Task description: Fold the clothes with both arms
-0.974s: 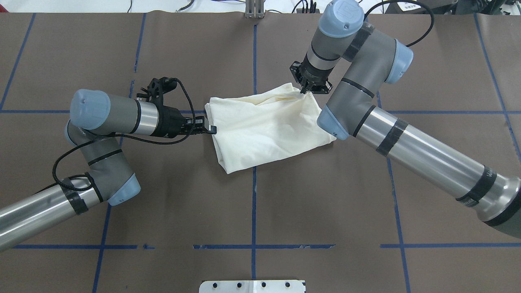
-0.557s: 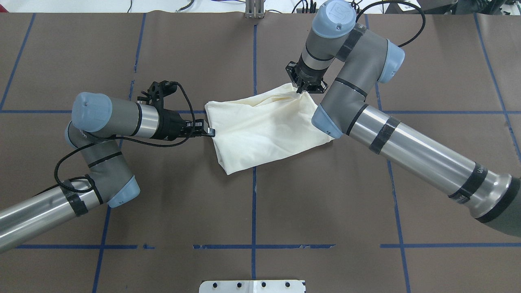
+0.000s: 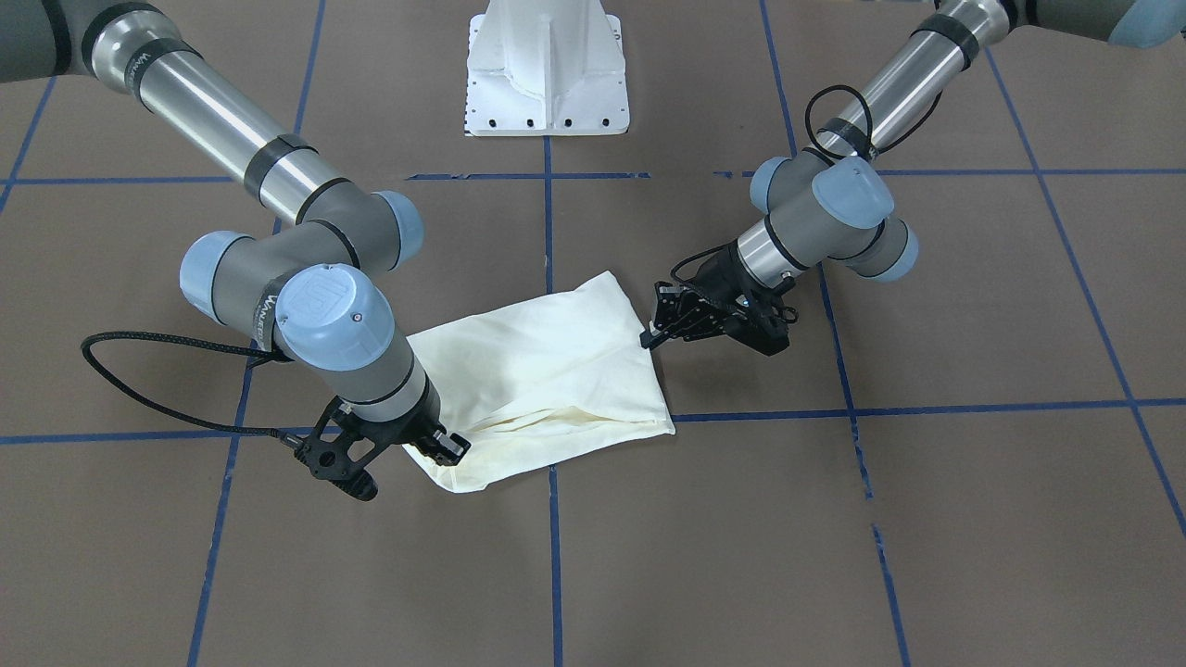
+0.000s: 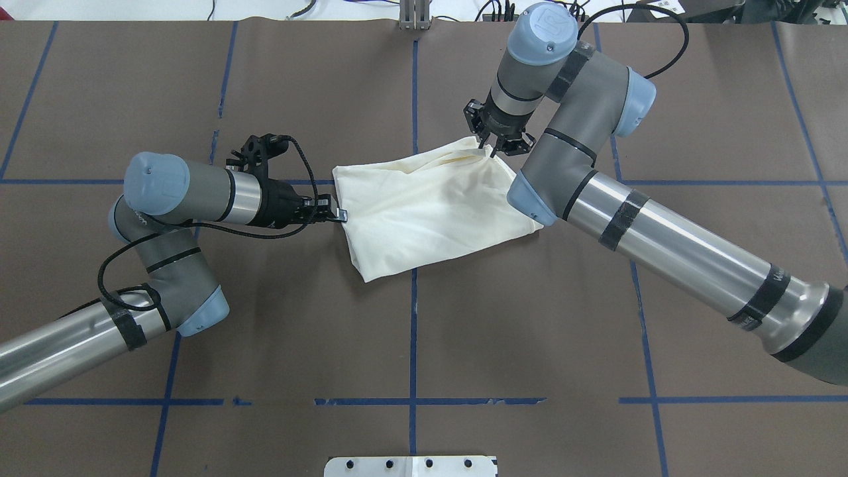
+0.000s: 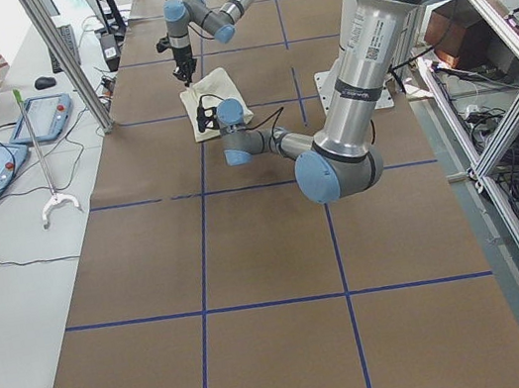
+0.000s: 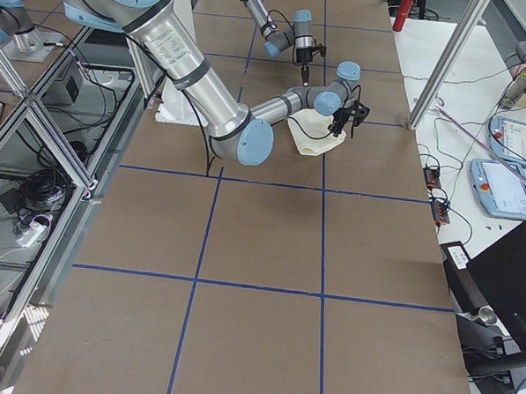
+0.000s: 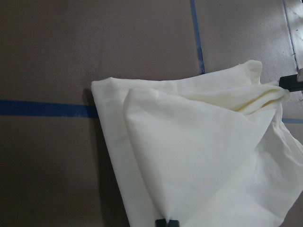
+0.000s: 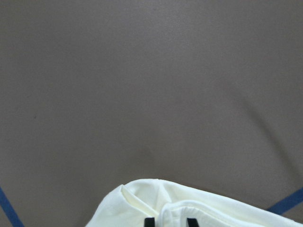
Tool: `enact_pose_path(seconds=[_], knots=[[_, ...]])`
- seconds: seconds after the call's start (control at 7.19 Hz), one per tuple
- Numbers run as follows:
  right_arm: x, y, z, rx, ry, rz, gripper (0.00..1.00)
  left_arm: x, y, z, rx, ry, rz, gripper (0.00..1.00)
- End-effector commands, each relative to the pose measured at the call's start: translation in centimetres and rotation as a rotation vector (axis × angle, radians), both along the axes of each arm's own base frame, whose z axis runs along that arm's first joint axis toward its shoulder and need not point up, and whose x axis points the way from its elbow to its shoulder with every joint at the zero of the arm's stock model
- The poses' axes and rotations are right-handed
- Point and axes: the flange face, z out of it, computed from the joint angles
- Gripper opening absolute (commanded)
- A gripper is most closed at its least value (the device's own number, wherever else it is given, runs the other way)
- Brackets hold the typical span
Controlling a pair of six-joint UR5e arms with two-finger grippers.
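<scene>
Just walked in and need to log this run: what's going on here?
A cream-white T-shirt is being folded. It lies on the brown table, already doubled over into a compact bundle, with no print showing. The left gripper pinches its side edge low, near the table. The right gripper comes down from above and is opening at a bunched far corner, where the wrinkles converge.

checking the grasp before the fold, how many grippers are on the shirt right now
2. The left gripper pinches the shirt at the edge nearest its arm. The right gripper is opening at the bunched far corner on its own side.
</scene>
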Motion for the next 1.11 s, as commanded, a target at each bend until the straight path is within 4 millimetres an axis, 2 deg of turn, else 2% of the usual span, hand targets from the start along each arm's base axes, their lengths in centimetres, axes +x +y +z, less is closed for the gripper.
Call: enact_pose_path(seconds=[0.0, 0.14, 0.28, 0.42, 0.56, 0.7, 0.83, 0.97], knots=[[0.3, -0.3, -0.2, 0.012, -0.001, -0.003, 0.39, -2.5, -2.0, -0.7, -0.008, 0.000, -0.008, 0.47], [1.0, -1.0, -0.6, 0.020, -0.003, 0.005, 0.38, -4.3, -2.6, -2.1, 0.004, 0.023, 0.002, 0.37], [3.0, -2.5, -2.3, 0.045, -0.022, 0.011, 0.38, -4.2, -2.5, -2.5, 0.008, 0.029, 0.004, 0.00], [3.4, -2.3, -4.1, 0.053, -0.057, -0.006, 0.39, -4.0, -2.6, -3.5, 0.003, 0.044, 0.005, 0.00], [2.4, 0.6, -5.5, 0.080, -0.093, -0.044, 0.44, -4.2, -2.5, -4.5, 0.003, 0.060, 0.005, 0.00], [-1.5, 4.5, -4.8, 0.088, -0.087, -0.098, 0.32, -4.7, -2.9, -4.6, 0.005, 0.061, -0.003, 0.00], [-4.2, 6.5, -4.5, 0.121, -0.056, -0.107, 0.00, -5.4, -3.2, -5.0, 0.010, 0.067, -0.014, 0.00], [-5.3, 7.3, -4.1, 0.171, -0.026, -0.123, 0.00, -5.7, -3.4, -5.3, 0.013, 0.072, -0.018, 0.00]])
